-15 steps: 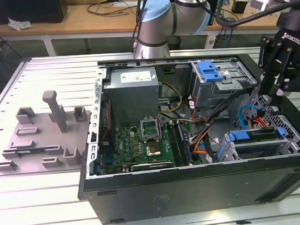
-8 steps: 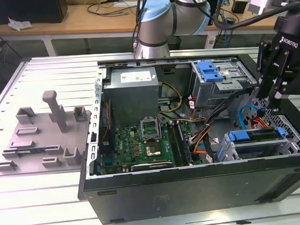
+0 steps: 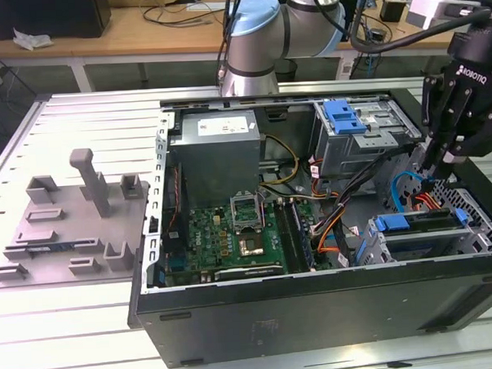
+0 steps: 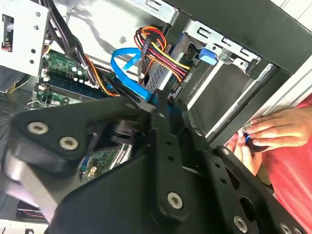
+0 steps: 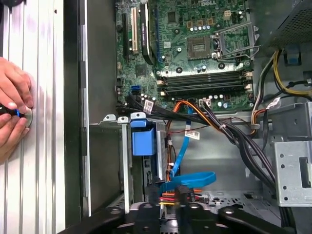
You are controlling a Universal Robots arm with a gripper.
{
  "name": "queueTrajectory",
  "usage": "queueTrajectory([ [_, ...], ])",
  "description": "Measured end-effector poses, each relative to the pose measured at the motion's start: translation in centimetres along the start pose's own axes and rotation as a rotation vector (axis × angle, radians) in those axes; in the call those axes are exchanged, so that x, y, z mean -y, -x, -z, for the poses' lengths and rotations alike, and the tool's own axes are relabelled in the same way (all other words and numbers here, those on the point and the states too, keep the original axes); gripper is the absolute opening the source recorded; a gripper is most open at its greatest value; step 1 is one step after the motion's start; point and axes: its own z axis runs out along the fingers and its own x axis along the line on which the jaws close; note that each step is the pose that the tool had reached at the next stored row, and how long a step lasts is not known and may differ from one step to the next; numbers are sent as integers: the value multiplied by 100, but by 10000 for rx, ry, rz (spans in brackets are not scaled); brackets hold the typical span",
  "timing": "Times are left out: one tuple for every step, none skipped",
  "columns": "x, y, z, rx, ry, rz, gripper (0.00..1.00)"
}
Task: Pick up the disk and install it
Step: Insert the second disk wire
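blue-framed disk below claw

An open black computer case lies on the slatted metal counter. Inside it sit a green motherboard with an empty CPU socket, a grey power-supply box and a blue flat data cable beside red, yellow and orange wires. A grey plastic fixture tray lies on the counter at the exterior view's left of the case.
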Motion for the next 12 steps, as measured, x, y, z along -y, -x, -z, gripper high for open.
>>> queueTrajectory([
  [0, -3, -4, 1, 12, 2, 22],
  [2, -8, -8, -7, 49, 10, 22],
  [3, -9, -9, -11, 67, 13, 22],
  [3, -10, -10, -13, 74, 13, 22],
  [3, -10, -12, -14, 78, 13, 22],
  [6, -9, -15, -33, 99, 18, 22],
  [11, -9, -15, -173, 163, 16, 22],
  [17, -9, -15, -487, 253, 2, 22],
  [22, -8, -17, -661, 285, -11, 22],
  [23, -8, -21, -664, 285, -10, 22],
  [24, -7, -23, -662, 285, -9, 22],
  [23, -7, -23, -663, 285, -9, 22],
])
